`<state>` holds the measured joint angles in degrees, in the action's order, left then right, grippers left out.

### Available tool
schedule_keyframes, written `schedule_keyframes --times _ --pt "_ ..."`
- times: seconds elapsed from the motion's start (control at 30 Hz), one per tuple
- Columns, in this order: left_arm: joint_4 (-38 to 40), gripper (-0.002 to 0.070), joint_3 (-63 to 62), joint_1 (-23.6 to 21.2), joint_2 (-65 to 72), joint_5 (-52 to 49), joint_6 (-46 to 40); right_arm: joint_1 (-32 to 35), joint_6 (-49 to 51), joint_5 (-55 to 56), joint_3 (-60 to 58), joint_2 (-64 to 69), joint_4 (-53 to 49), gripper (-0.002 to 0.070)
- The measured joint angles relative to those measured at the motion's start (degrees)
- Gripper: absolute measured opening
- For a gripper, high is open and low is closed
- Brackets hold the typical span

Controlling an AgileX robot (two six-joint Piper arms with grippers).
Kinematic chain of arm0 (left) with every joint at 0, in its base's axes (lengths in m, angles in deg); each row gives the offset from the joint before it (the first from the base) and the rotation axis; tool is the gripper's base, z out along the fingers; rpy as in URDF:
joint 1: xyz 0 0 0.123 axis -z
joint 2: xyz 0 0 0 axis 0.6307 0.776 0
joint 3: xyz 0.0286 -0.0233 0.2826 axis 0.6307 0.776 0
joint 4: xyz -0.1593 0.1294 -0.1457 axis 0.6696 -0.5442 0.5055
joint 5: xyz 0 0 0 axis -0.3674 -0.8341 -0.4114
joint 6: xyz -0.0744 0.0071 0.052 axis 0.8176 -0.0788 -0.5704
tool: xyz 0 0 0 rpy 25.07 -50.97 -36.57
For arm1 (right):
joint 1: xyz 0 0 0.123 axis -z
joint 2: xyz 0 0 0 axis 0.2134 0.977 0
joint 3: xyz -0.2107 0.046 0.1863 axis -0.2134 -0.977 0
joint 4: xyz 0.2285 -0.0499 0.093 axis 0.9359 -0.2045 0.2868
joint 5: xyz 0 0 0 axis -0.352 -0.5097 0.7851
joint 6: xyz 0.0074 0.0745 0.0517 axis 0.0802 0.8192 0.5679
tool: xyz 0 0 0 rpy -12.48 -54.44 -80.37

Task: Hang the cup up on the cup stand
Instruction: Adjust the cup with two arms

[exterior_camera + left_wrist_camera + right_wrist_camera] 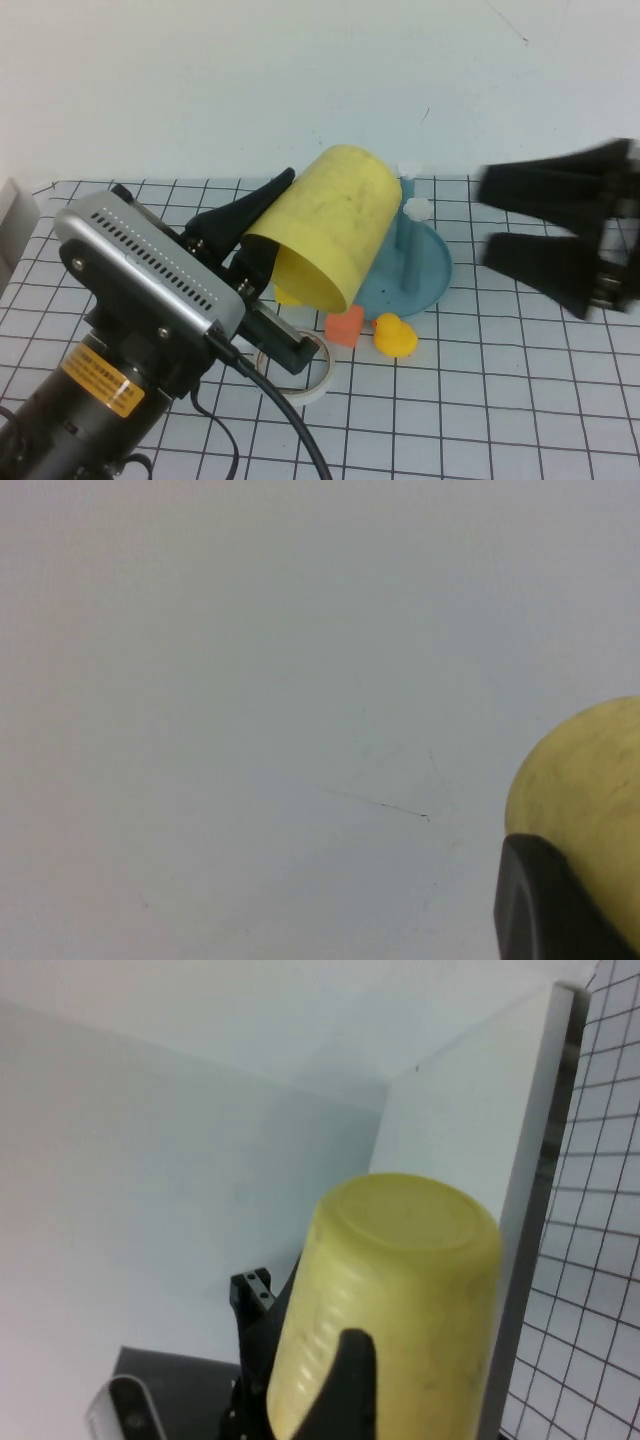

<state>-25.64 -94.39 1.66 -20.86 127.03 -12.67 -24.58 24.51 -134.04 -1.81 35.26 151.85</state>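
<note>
The cup (328, 222), pinched by the left end effector (262, 238), tilts above the cup stand (416, 272); the right end effector (545, 228), fingers spread, hovers right, while the right wrist view alone shows the cup's closed base.

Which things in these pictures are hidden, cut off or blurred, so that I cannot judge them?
- Cup stand: in the high view the cup, held by the left gripper, covers its left part; only two posts show.
- Right gripper: high view, blurred and cut by the right edge.
- Small yellow thing: high view, mostly under the cup.
- Left wrist view: only the cup's edge and one finger.
</note>
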Motion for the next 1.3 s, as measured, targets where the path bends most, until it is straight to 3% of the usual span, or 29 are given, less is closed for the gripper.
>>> schedule_keyframes --times 0.17,0.37,0.77,0.87,1.0,1.1,1.3 --pt "1.02 0.0006 0.0 0.0 0.0 -0.03 0.11 -8.38 -2.55 3.48 7.96 7.7 0.0 0.0693" --pt "3.18 0.0006 0.0 0.0 0.0 0.68 0.19 -13.43 -3.1 3.82 16.07 15.35 0.03 0.0693" --pt "4.06 0.0006 0.0 0.0 0.0 1.8 0.19 -17.48 -3.32 4.6 24.13 21.41 0.37 0.0689" --pt "6.38 0.0006 0.0 0.02 0.0 2.04 0.19 -17.75 -3.74 4.98 24.2 21.49 0.37 0.0608" --pt "8.16 0.0018 0.0 0.23 0.0 1.93 0.19 -17.79 -4.1 5.7 24.2 21.63 0.7 0.0599" --pt "8.79 0.0082 0.0 0.23 0.0 1.46 0.19 -17.79 -5.84 6.2 24.2 21.63 0.7 0.0598" --pt "10.45 0.0321 0.0 0.23 0.0 -0.15 0.42 -17.88 -14.44 13.18 25.18 21.63 0.7 0.0598"
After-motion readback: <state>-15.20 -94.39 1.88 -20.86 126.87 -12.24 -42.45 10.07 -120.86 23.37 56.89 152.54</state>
